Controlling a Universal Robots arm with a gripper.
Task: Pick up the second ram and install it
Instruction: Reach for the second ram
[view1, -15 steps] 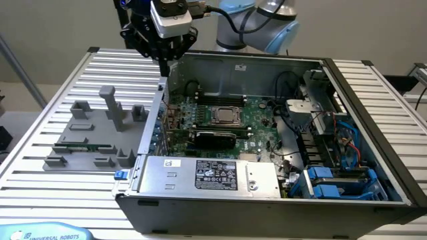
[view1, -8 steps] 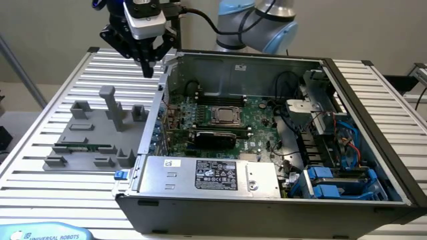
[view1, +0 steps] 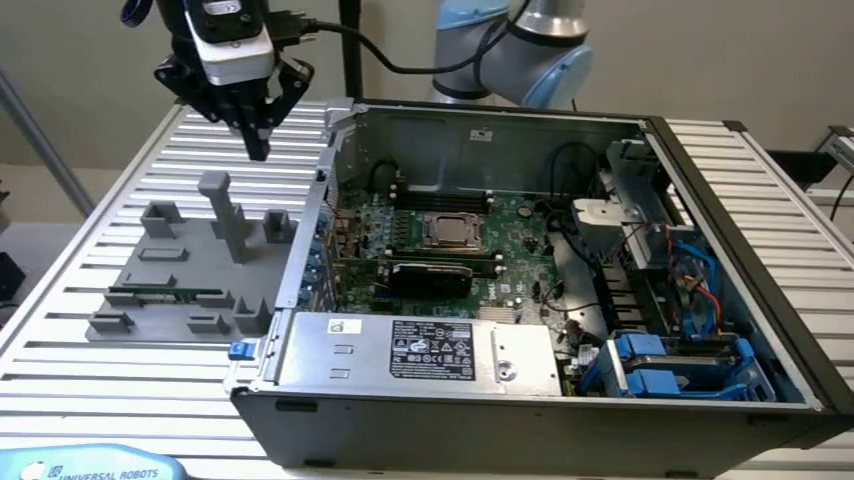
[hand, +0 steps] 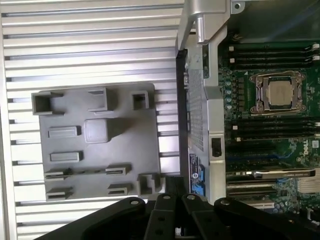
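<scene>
The second ram (view1: 167, 295) is a thin green stick lying in the front holders of the grey plastic fixture (view1: 134, 325) on the slatted table, at the exterior view's left. My gripper (view1: 256, 148) hangs well above the fixture's far end, beside the case's left wall. Its black fingers point down, pressed together with nothing between them. In the wrist view the gripper's black linkage (hand: 172, 215) sits over the fixture (hand: 130, 135) and the case edge. The open computer case (view1: 747, 270) shows the motherboard (view1: 514, 215) with its long memory slots (hand: 270, 50) beside the processor socket (hand: 277, 95).
A tall grey post (view1: 224, 215) rises from the fixture just below the gripper. The case's metal side wall (view1: 320, 220) stands between fixture and motherboard. A power supply (view1: 427, 350), a black card (view1: 427, 275) and blue drive bays (view1: 667, 365) sit in the case.
</scene>
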